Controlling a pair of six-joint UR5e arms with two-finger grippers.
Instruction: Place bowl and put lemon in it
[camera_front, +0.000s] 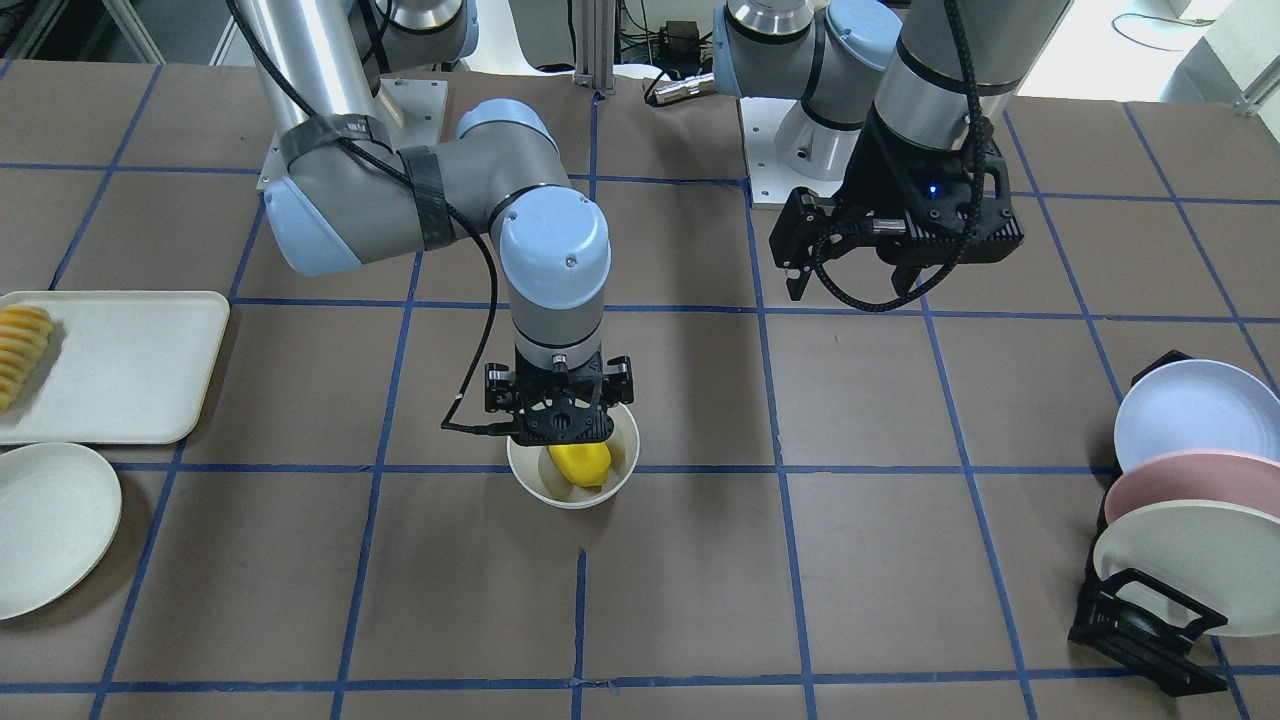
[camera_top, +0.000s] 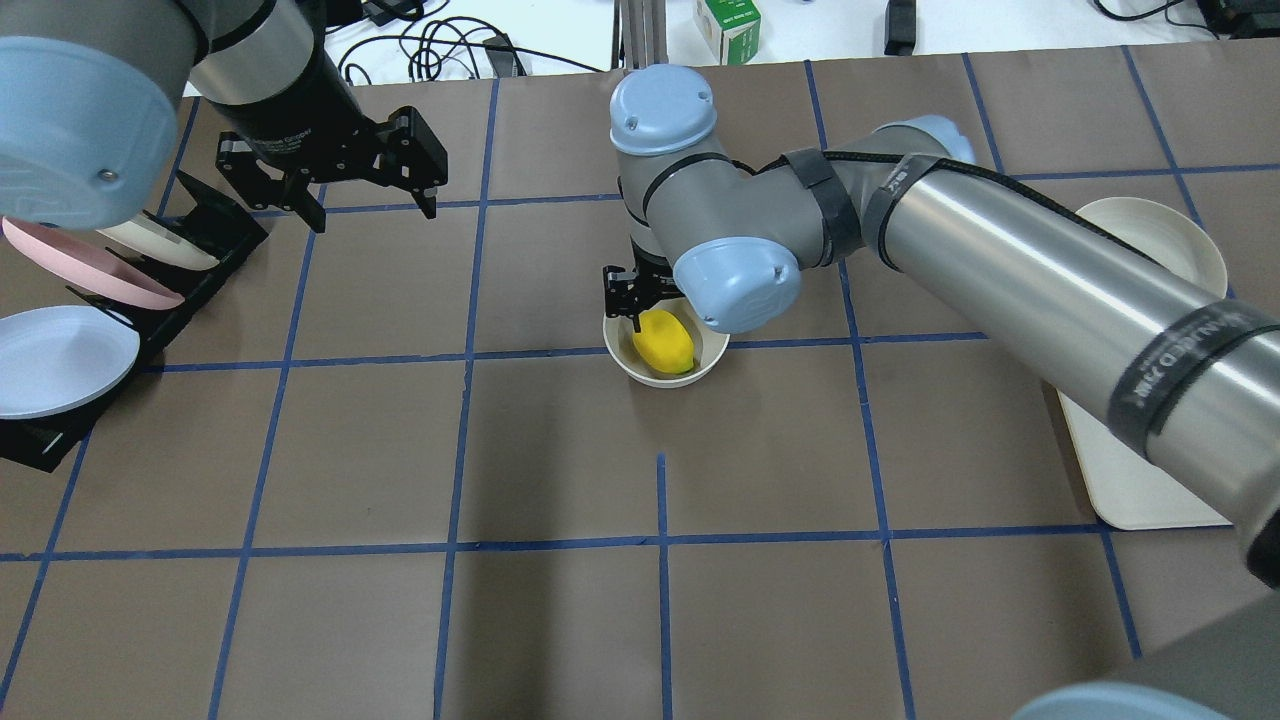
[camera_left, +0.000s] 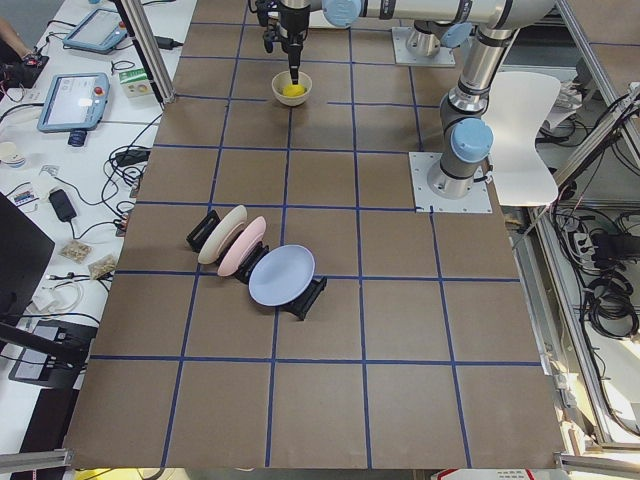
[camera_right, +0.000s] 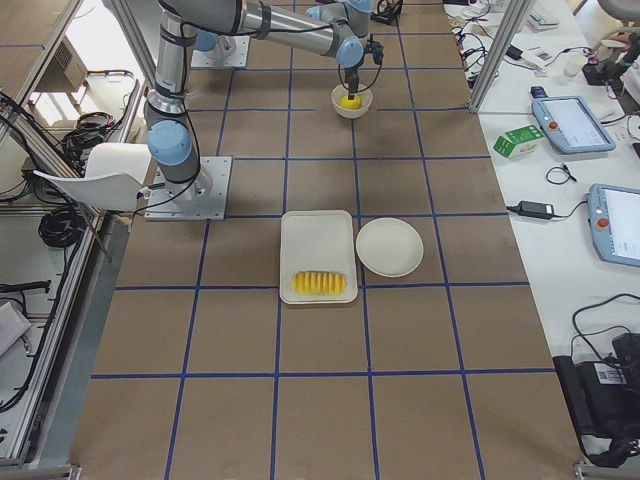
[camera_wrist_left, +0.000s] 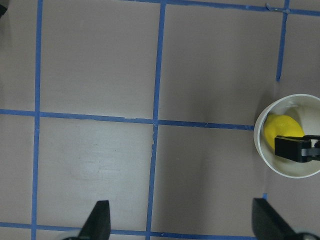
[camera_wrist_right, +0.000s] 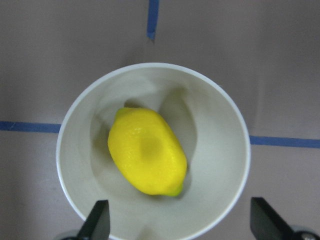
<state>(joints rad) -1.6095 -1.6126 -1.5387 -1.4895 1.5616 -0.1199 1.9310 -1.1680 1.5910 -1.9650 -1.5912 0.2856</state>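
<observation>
Lemon (camera_front: 580, 462) lies loose in bowl (camera_front: 560, 497), centre of front view. My right gripper (camera_front: 562, 428) hangs just above, fingers spread, empty. Left gripper (camera_top: 372, 202), upper left overhead, likewise spread.

A wide table (camera_left: 330, 400) covered in brown paper fills the room's middle, marked into squares by blue tape lines (camera_front: 880, 469). In the exterior left view, a white bench (camera_left: 60, 160) along the left edge carries two screen tablets (camera_left: 75, 100) and loose cables, an aluminium post (camera_left: 147, 50) rises at upper left, and a white chair (camera_left: 525, 140) stands at right on grey floor. Light is bright and even, with soft shadows.
</observation>
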